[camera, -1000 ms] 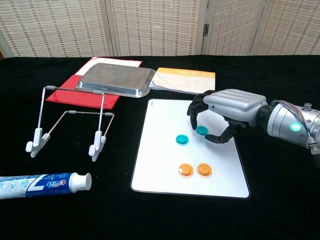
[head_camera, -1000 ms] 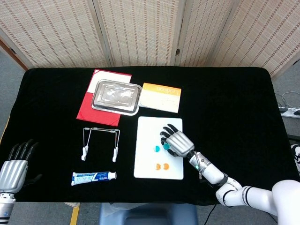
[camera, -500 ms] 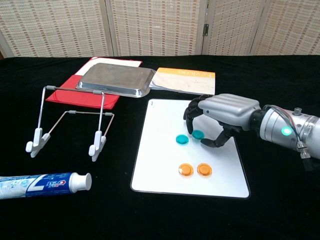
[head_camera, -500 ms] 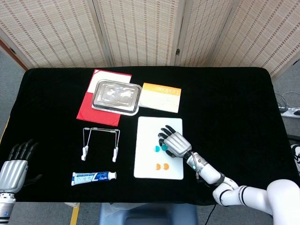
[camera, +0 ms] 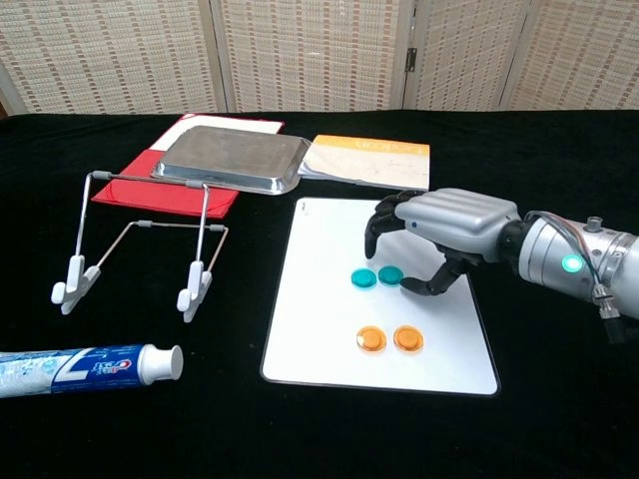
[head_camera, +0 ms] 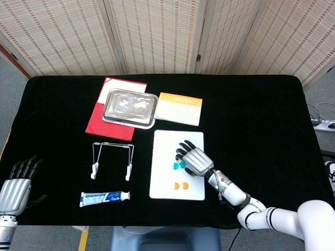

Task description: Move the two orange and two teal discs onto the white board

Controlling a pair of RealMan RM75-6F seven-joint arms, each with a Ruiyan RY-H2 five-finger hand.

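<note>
The white board lies at the table's front middle. Two teal discs sit side by side on it, and two orange discs lie nearer the front edge. My right hand arches over the right teal disc, fingers curled down around it with fingertips at the board; whether they still touch the disc is unclear. My left hand hovers over the table's front left corner, fingers apart, holding nothing.
A wire stand and a toothpaste tube lie left of the board. Behind are a metal tray on a red folder and an orange booklet.
My right hand has shifted left across the board, sliding the right teal disc up next to the other teal disc. The left hand has not moved.
</note>
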